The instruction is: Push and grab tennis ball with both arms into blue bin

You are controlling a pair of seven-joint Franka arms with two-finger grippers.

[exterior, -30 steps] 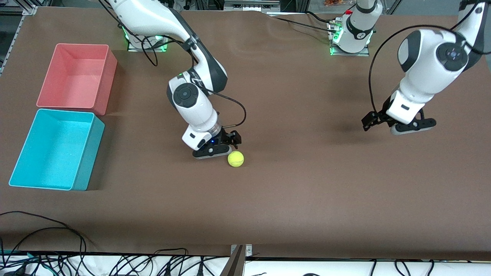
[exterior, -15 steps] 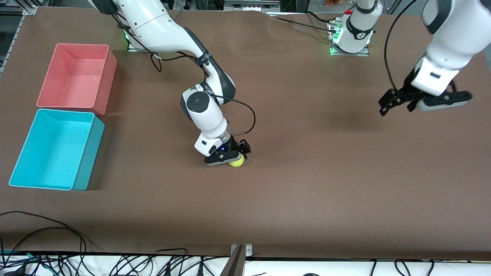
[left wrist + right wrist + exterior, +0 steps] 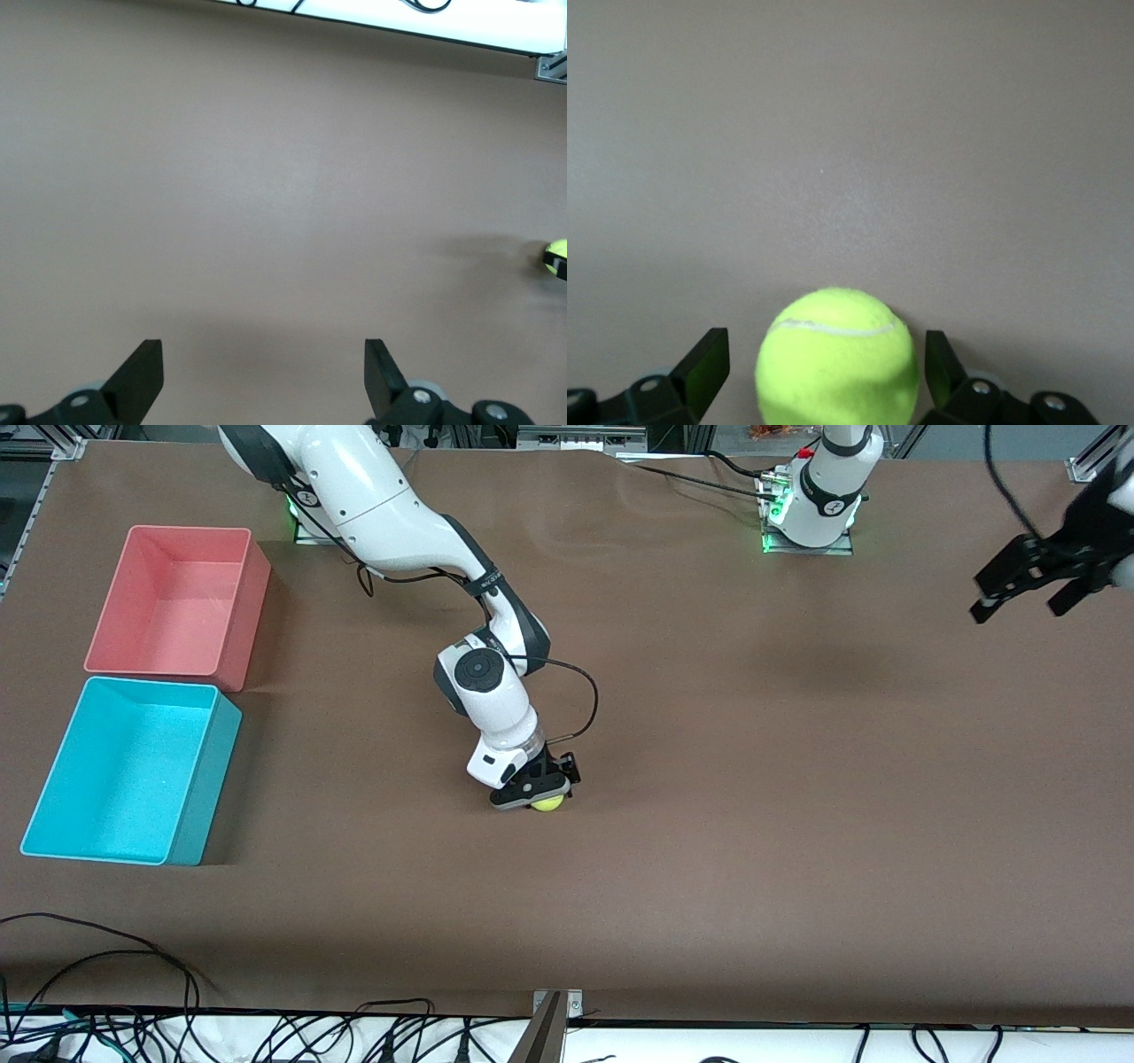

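Right end effector is down low on the tabletop, near its middle, fingers spread wide with the tennis ball sitting right between them. In the right wrist view the ball fills the gap, a fingertip on either flank with a sliver of brown still showing on each side, so no pinch on it. Its white seam curves across the upper face. From the front camera only a slice of yellow-green peeks out under the black fingers.

Out to the left end effector: it's up in the air over the tabletop edge at the left arm's end, close to the corner by the bases, fingers spread apart and holding nothing. Its wrist view looks down on bare brown surface between two open fingertips, with the ball just a speck at the frame's border.

The blue bin sits at the right arm's end of the tabletop, well apart from the ball, open side up. The pink bin stands just beside it, farther from the front camera.
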